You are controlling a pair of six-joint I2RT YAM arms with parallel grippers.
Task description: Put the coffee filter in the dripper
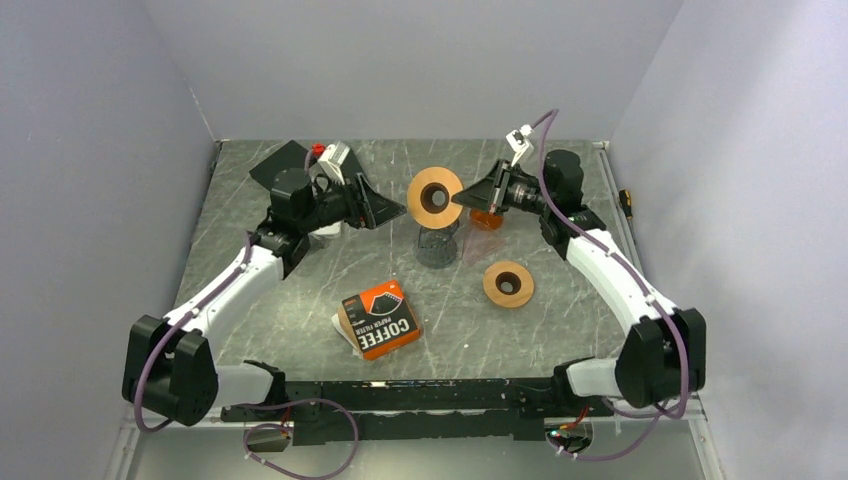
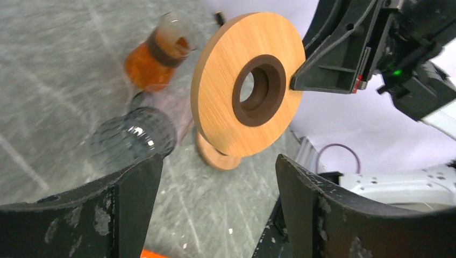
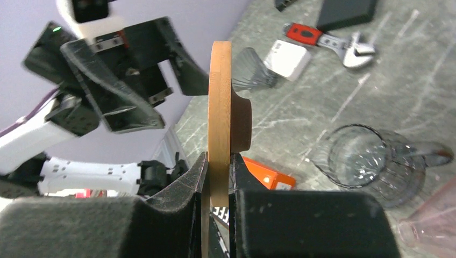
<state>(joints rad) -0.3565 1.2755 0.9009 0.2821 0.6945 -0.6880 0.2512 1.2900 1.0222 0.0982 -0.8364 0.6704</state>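
Observation:
My right gripper (image 1: 463,198) is shut on the rim of a wooden disc (image 1: 434,197) with a dark centre hole and holds it on edge in the air, above a clear glass jug (image 1: 437,245). The right wrist view shows the disc (image 3: 219,107) pinched between the jaws of that gripper (image 3: 218,166), with the jug (image 3: 360,161) lying below to the right. My left gripper (image 1: 395,210) is open and empty, facing the disc (image 2: 247,86) from the left. An orange-and-black box of paper coffee filters (image 1: 380,319) lies near the front. No loose filter shows.
A second wooden ring (image 1: 508,284) lies right of the jug. An orange glass vessel (image 1: 487,218) stands behind it. At the back left are a wrench (image 3: 355,51), a white block (image 3: 293,59), a black pad (image 3: 347,13) and a ribbed glass cone (image 3: 250,70).

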